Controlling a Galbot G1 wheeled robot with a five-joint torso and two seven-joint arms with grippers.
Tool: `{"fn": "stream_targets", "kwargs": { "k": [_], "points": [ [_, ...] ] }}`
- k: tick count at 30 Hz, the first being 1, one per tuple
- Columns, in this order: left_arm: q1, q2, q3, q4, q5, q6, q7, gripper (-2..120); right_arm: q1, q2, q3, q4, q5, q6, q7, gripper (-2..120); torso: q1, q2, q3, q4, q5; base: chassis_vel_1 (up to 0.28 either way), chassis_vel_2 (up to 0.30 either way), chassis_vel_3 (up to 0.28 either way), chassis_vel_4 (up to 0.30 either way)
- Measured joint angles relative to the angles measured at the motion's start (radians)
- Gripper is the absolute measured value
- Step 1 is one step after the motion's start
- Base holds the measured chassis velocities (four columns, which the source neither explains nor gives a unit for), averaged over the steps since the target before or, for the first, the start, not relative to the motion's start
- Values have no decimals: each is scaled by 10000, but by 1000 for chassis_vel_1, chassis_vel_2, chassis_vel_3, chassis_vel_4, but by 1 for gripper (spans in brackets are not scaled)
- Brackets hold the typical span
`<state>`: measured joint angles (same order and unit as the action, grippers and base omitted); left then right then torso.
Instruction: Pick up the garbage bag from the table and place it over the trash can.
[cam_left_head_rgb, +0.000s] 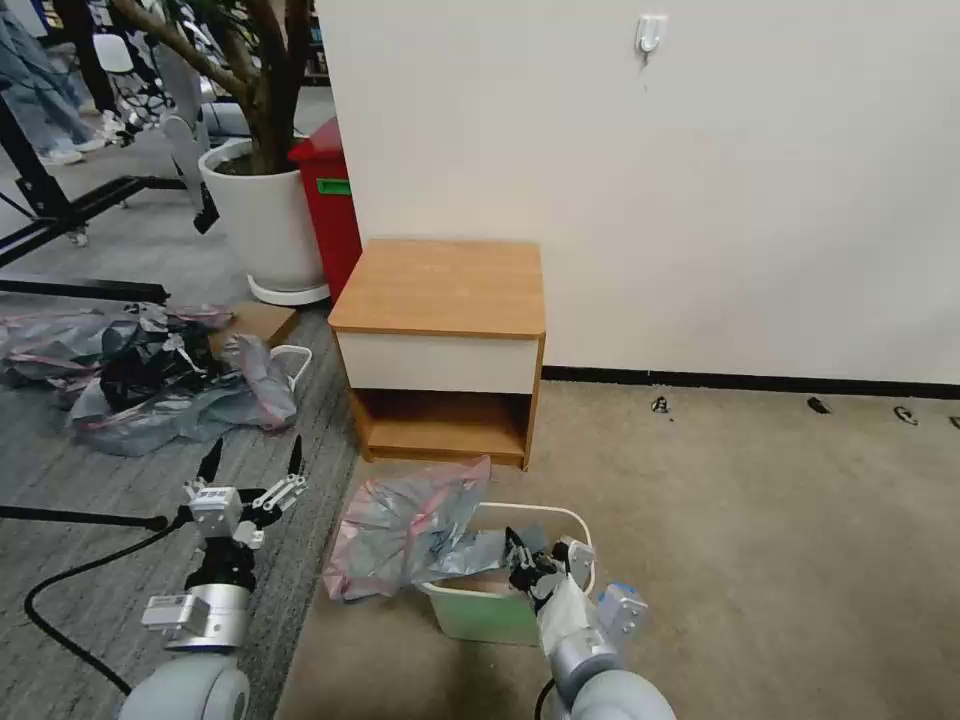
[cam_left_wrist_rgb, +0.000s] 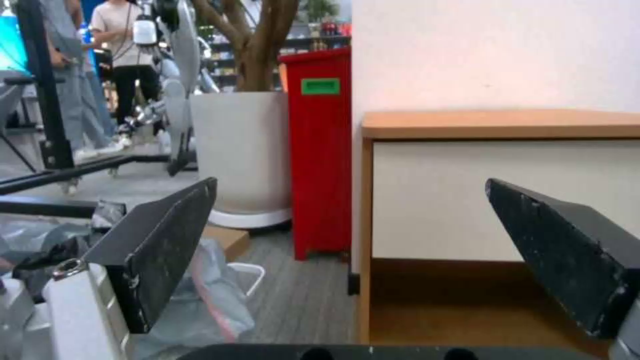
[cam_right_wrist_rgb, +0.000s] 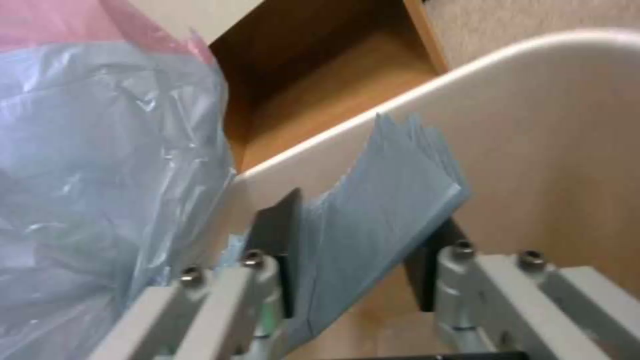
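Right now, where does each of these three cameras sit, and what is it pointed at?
Head view: from the robot's head, looking down at the table, trash can and both arms.
Left wrist view: low on the left arm, facing the table between the open left gripper fingers.
Right wrist view: inside the trash can, right gripper pinching the garbage bag.
Head and right wrist views share the bag.

Grey garbage bag (cam_left_head_rgb: 410, 535) (pink band), cream trash can (cam_left_head_rgb: 575, 520), light-brown table (cam_left_head_rgb: 440, 285).
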<state>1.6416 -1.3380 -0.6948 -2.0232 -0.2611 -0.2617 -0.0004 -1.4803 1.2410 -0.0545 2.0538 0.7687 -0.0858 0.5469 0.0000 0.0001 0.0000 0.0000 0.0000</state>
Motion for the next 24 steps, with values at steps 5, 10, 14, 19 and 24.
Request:
{"fn": "stream_targets", "kwargs": {
  "k": [5,10,14,19,24],
  "points": [
    [9,29,30,12,81,-2,25,100,-6,-264,114,47,-456,0,-6,55,0,0,0,0,1,0,0,0,0],
    [61,72,139,12,208,-46,60,100,-198,-603,318,316,-1145,-53,41,72,0,-1,0,0,1,0,0,0,0],
    [106,43,320,12,482,-151,169,100,-436,-823,590,719,-1663,-188,227,91,0,-1,0,0,1,0,0,0,0],
    [169,55,438,-168,542,-249,425,100,-531,-950,850,991,-1844,-192,276,100,0,-1,0,0,-2,0,0,0,0],
    [265,271,433,-1065,-942,-75,1577,100,-551,-931,1048,1203,-1852,-182,309,100,0,-1,0,0,-1,0,0,0,0]
  ]
}}
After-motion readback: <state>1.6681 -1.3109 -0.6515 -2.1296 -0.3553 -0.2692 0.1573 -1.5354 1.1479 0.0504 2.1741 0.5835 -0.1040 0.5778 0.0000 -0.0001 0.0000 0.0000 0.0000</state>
